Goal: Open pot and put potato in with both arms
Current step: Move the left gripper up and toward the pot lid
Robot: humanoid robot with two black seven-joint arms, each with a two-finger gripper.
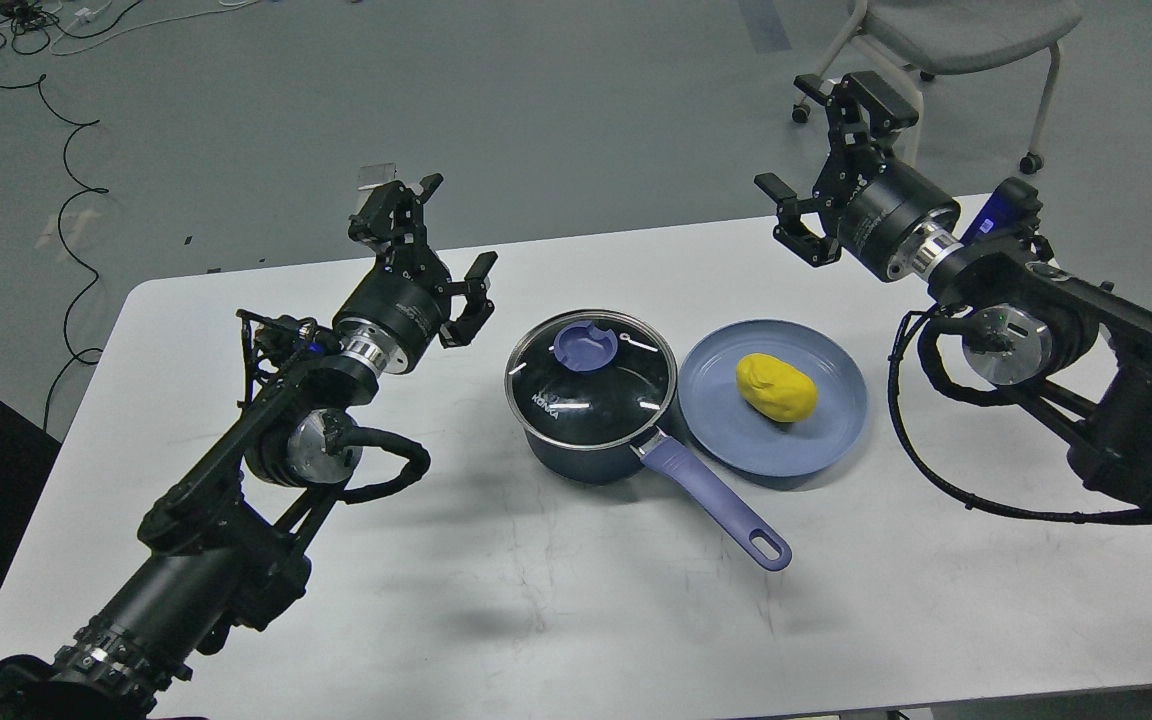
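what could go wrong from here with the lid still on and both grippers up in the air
The glass lid has only a small purple knob; the open left gripper may slip off it or drag the dark navy saucepan. The lumpy yellow potato lies loose on the flat blue plate; the open right gripper could nudge it off.

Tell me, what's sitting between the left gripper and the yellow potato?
In the head view, the lidded pot sits between the left gripper and the potato.

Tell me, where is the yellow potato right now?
In the head view, the potato lies on the blue plate, right of the lidded pot near the table's middle, nearer the right arm.
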